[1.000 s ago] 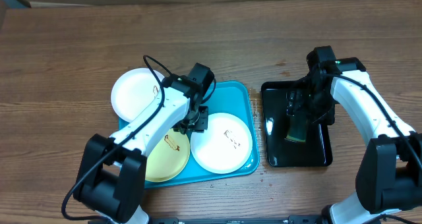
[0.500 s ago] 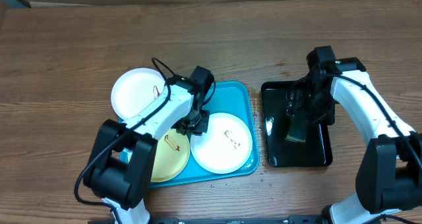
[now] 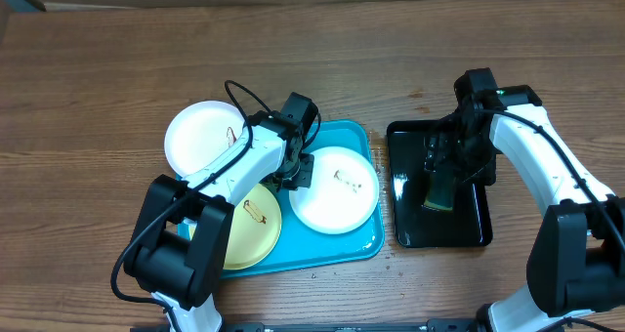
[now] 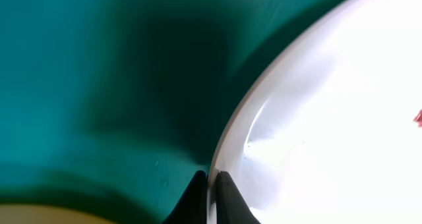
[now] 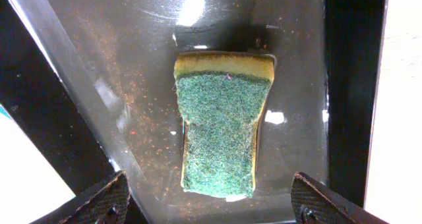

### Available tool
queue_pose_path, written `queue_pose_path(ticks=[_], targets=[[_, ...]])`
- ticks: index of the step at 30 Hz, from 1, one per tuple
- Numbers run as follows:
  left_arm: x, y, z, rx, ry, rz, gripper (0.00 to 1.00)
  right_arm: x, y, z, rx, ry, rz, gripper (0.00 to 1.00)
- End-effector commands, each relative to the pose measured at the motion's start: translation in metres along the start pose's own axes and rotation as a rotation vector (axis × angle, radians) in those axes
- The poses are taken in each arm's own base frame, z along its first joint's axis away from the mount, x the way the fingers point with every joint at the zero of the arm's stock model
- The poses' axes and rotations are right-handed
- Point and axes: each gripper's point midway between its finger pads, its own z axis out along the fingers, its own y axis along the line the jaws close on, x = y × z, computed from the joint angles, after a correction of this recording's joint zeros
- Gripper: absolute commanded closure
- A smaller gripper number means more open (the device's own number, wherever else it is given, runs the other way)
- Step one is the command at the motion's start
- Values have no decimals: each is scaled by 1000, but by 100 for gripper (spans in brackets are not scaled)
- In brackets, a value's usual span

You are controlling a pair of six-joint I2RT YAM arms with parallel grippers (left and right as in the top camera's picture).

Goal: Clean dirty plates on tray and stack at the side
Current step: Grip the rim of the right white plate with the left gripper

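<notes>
Turquoise plastic tray [image 3: 347, 137] sets the scene. A smeared white plate [image 3: 337, 190] lies on its right half, a yellow-green plate [image 3: 249, 225] on its lower left, and a second white plate [image 3: 200, 137] overhangs its upper-left corner. The left gripper [image 4: 211, 197] is clamped thin on the left rim of the right-half plate, a fingertip on either side of the edge. That bite looks shallow, so the plate is best held low and steady over the tray, not swung, or it may pivot out. Just right of the tray, the right gripper [image 3: 449, 166] hangs wide and empty over the sponge [image 5: 221, 125] in the black tray [image 3: 469, 229]. It should drop straight down and close across the sponge's narrow width.
</notes>
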Motion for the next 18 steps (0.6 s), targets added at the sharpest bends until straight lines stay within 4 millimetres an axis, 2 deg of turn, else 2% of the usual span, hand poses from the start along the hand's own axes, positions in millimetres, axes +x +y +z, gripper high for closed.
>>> queue_pose_path(ticks=[1, 5, 9, 11, 12, 13, 16, 18], targets=[[-4, 2, 4, -15, -16, -14, 91, -3, 2, -10, -14, -38, -5, 20], [-10, 20, 3, -125, -49, 57, 87, -3, 2, -10, -15, -39, -5, 20], [-18, 42, -2, -259, -86, 83, 75, -3, 2, -10, -15, -40, -5, 20], [-21, 50, -5, -306, -102, 83, 56, -4, 2, -10, -16, -42, -5, 20], [-23, 51, -7, -317, -109, 82, 33, -4, 2, -10, -16, -42, -5, 20], [-25, 51, -8, -316, -115, 82, 28, -4, 2, -10, -16, -42, -5, 20], [-29, 45, -14, -290, -115, 79, 26, -4, 2, -10, -16, -42, -5, 20], [-27, 33, -20, -227, -89, 78, 30, -4, 2, -10, -16, -42, -5, 20]])
